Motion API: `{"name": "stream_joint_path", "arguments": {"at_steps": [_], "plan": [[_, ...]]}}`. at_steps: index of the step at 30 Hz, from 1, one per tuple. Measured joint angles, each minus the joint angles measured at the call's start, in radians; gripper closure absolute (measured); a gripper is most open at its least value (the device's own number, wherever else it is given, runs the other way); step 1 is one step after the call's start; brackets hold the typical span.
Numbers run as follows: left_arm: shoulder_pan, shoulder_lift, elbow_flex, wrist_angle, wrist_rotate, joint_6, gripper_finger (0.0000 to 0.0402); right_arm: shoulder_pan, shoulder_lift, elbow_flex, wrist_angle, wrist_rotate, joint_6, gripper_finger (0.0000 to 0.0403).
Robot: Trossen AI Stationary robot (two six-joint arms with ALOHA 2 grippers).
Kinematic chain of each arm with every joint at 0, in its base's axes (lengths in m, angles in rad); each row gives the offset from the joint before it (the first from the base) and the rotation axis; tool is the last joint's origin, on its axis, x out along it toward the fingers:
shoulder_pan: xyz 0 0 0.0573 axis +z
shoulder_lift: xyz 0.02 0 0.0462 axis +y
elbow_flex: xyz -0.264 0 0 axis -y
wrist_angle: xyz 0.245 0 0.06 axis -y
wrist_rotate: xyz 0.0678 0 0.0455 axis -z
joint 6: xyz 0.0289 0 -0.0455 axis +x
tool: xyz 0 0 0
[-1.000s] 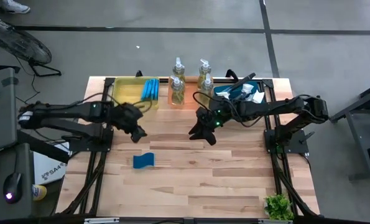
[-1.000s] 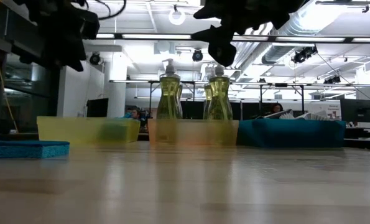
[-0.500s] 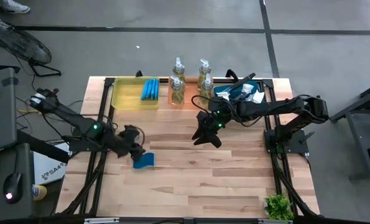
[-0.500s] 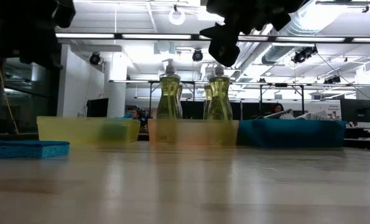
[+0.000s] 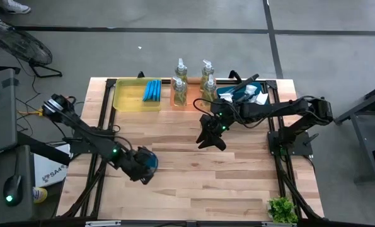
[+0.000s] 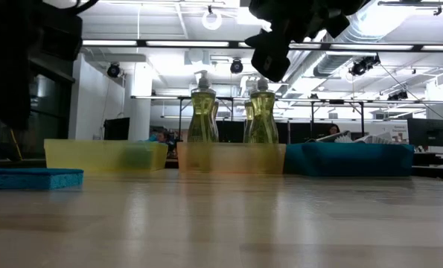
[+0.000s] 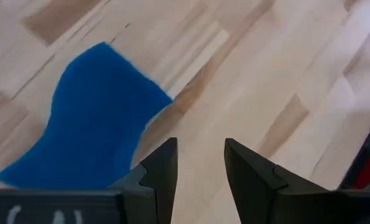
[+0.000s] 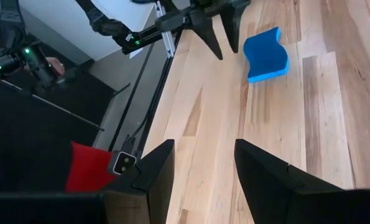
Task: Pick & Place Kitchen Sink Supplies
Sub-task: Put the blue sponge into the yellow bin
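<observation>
From the high view, I had the left gripper (image 5: 142,171) low over the lone blue sponge (image 5: 149,159) near the table's left-front part, so that arm was far nearer than the right gripper (image 5: 210,140), which waited mid-table. More sponges lay in the yellow tray (image 5: 127,96), and the pump bottles (image 5: 180,83) stood at the back. In the low view, the sponge (image 6: 32,178) lay flat on the wood at far left, a thin slab. The left wrist view showed its soft, wavy-edged body (image 7: 91,127) just off to one side of my part-open, empty fingers (image 7: 161,173), not between them. Through the right wrist view, the sponge (image 8: 266,53) lay well ahead; those jaws were also part-open and empty.
</observation>
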Motion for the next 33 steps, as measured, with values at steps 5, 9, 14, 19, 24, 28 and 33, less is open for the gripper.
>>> {"name": "stream_joint_path", "arguments": {"at_steps": [5,9,14,19,24,28,33], "plan": [[0.000,0.061,0.000,0.062,-0.039,0.111,0.0273,0.000,0.000,0.000,-0.010,-0.001,-0.002,0.0242],[0.000,0.107,-0.001,0.074,-0.034,0.199,0.0273,0.000,0.000,0.000,-0.022,-0.008,-0.016,0.0242],[0.000,0.150,0.001,0.089,-0.065,0.323,0.0273,0.004,0.000,0.000,-0.030,-0.009,-0.019,0.0242],[0.001,0.154,0.001,0.070,-0.098,0.396,0.0273,0.007,0.000,0.000,-0.045,-0.009,-0.022,0.0242],[0.001,0.154,0.000,0.048,-0.125,0.482,0.0273,0.011,0.000,0.000,-0.053,-0.005,-0.036,0.0242],[0.000,0.166,0.000,0.041,-0.115,0.546,0.0273,0.012,0.000,0.000,-0.059,0.002,-0.040,0.0242],[0.010,0.205,0.000,0.047,-0.116,0.613,0.0273,0.012,0.000,0.000,-0.062,0.010,-0.041,0.0242]]}}
